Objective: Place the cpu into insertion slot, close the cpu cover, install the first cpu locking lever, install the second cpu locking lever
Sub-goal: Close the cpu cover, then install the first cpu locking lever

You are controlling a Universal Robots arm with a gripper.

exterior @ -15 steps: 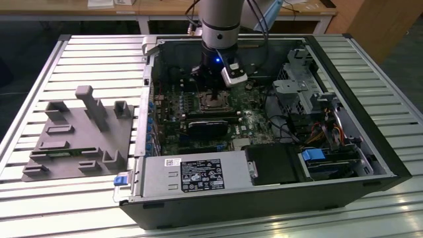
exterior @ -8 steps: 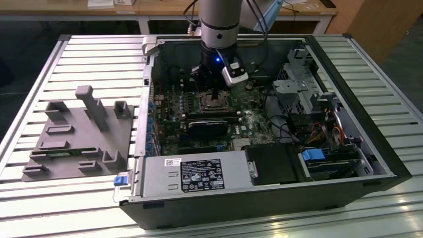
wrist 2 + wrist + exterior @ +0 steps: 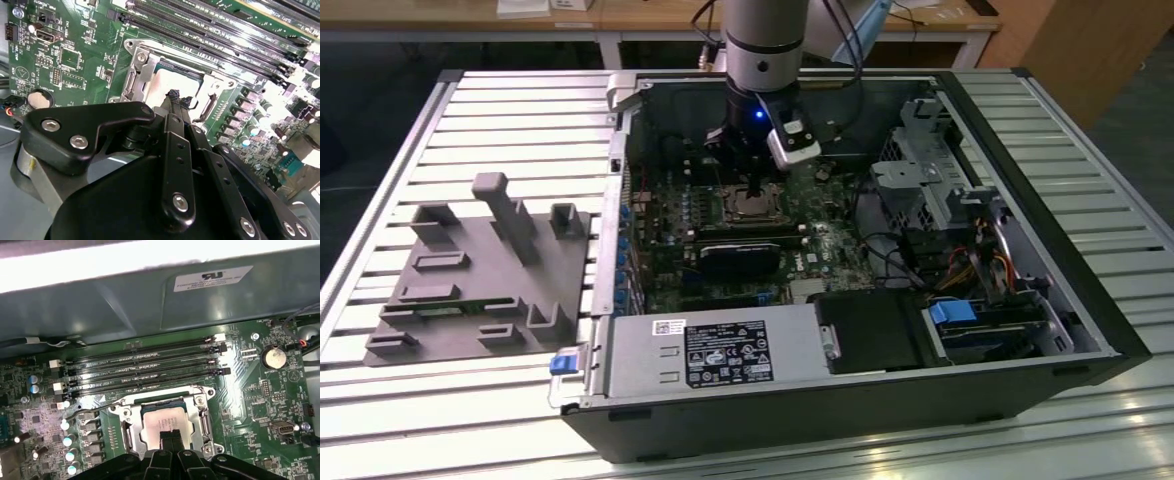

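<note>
Black linkages of the gripper [image 3: 178,98] are shown nearest the lens in both wrist views, its fingertips drawn narrow, almost together, with nothing seen between them. Directly beneath the tips the cpu [image 3: 167,421] is seen seated flat in the insertion slot [image 3: 116,409] and framed by the cpu cover [image 3: 201,416], which is judged to lie down over it; the tips are set over the middle of the cpu. That part is hidden by the gripper, contact cannot be determined, and the locking levers cannot be made out with certainty.
</note>
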